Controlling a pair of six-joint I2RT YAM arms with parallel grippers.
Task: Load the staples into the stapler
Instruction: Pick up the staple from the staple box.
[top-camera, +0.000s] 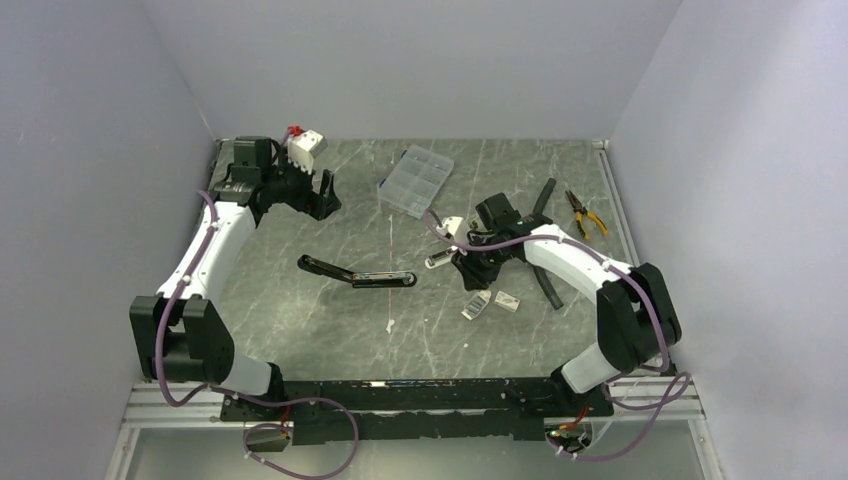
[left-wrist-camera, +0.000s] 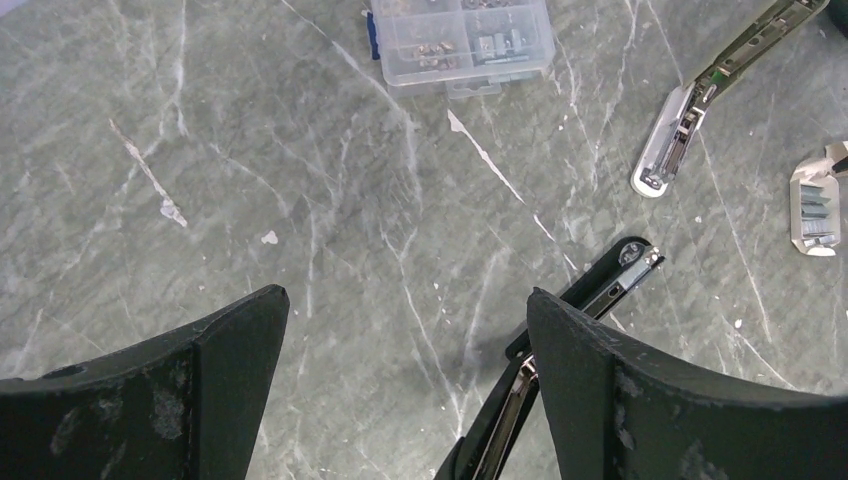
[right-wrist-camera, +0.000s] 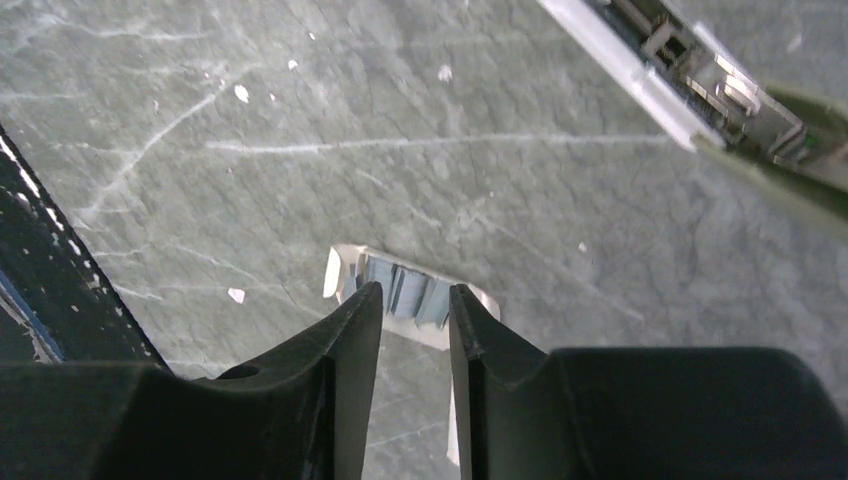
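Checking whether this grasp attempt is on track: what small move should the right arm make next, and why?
Probably lower the right gripper slightly and close on a strip of staples. Its jaws stand narrowly apart right over the strips in the open tray, though it is unclear whether they touch them. The stapler lies opened flat on the table, ready for loading.

The opened stapler lies mid-table, the tray of staples to its right, the compartment case behind both.
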